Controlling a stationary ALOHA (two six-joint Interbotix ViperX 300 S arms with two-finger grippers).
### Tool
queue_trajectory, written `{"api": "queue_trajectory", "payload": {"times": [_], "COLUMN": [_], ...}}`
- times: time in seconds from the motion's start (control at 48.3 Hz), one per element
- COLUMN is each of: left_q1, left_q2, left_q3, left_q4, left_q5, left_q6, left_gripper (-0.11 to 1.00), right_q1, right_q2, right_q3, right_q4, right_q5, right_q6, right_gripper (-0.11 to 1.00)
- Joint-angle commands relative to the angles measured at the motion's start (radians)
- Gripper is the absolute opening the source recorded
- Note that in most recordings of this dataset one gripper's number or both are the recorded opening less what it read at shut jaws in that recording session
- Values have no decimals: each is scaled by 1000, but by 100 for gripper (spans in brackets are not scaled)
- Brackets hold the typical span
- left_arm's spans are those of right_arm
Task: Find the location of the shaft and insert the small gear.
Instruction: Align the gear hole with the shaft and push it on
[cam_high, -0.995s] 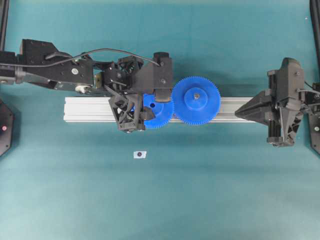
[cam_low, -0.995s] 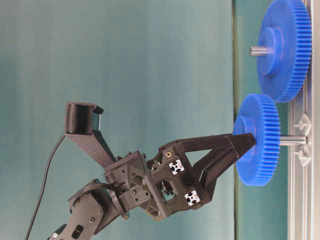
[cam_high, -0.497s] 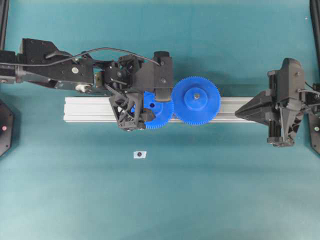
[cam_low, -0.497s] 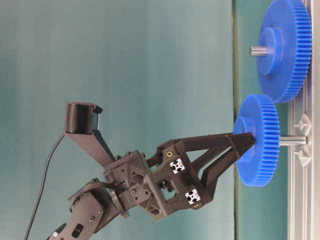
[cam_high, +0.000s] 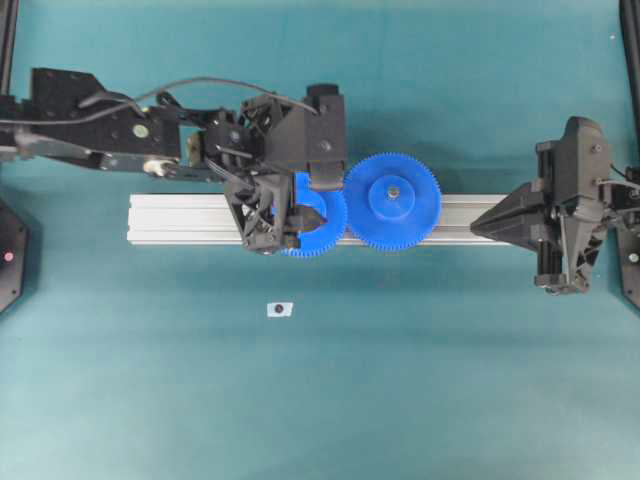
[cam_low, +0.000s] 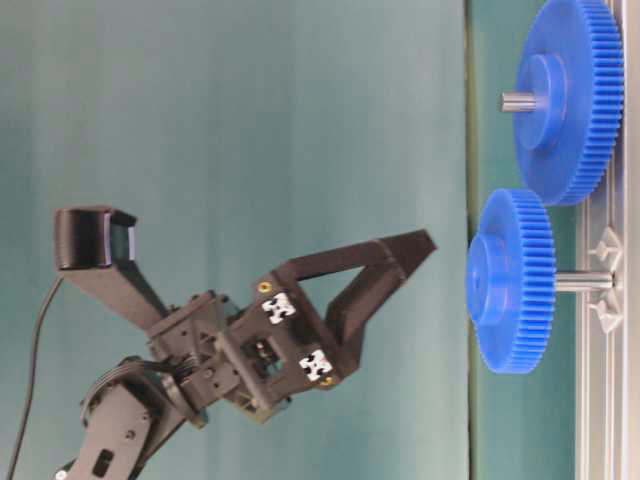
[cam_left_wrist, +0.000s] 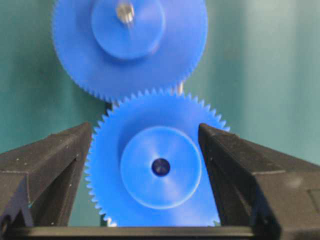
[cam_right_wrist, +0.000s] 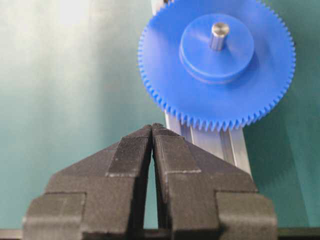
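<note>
Table-level view: left gripper (cam_low: 395, 270) stands released, fingers clear of the small gear (cam_low: 510, 280), which sits beyond the fingertips on the shaft (cam_low: 583, 282). Right gripper (cam_right_wrist: 151, 131) is clenched, holding nothing.

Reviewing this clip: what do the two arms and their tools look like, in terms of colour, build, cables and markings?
Both arms are matte black. The left tool has two long tapering wedge fingers on a lattice-like printed frame with small white cross-shaped markings, a boxy black camera on a bracket, and a black cable looping along the arm. The right tool has the same black wedge fingers, with ribbed inner pads.
</note>
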Motion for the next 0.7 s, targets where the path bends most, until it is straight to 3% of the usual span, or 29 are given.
{"api": "queue_trajectory", "payload": {"times": [0.0, 0.124, 0.373, 0.456, 0.684], "left_q1": [5, -2, -5, -8, -32], "left_q2": [-34, -23, 17, 32, 37], "left_q3": [-11, 12, 43, 43, 32], "left_q4": [3, 3, 3, 3, 3], "left_q5": [-9, -9, -9, -11, -9], "left_q6": [0, 0, -21, -41, -75], "left_gripper": [79, 62, 6, 1, 1], "right_q1": [-2, -2, 2, 5, 6], "right_q2": [-3, -2, -3, -3, -3], "right_q3": [-8, -8, -8, -8, -8], "right_q4": [2, 0, 2, 2, 3], "right_q5": [-17, -25, -25, -25, -25], "right_q6": [9, 9, 9, 9, 12], "right_gripper": [12, 12, 12, 12, 12]}}
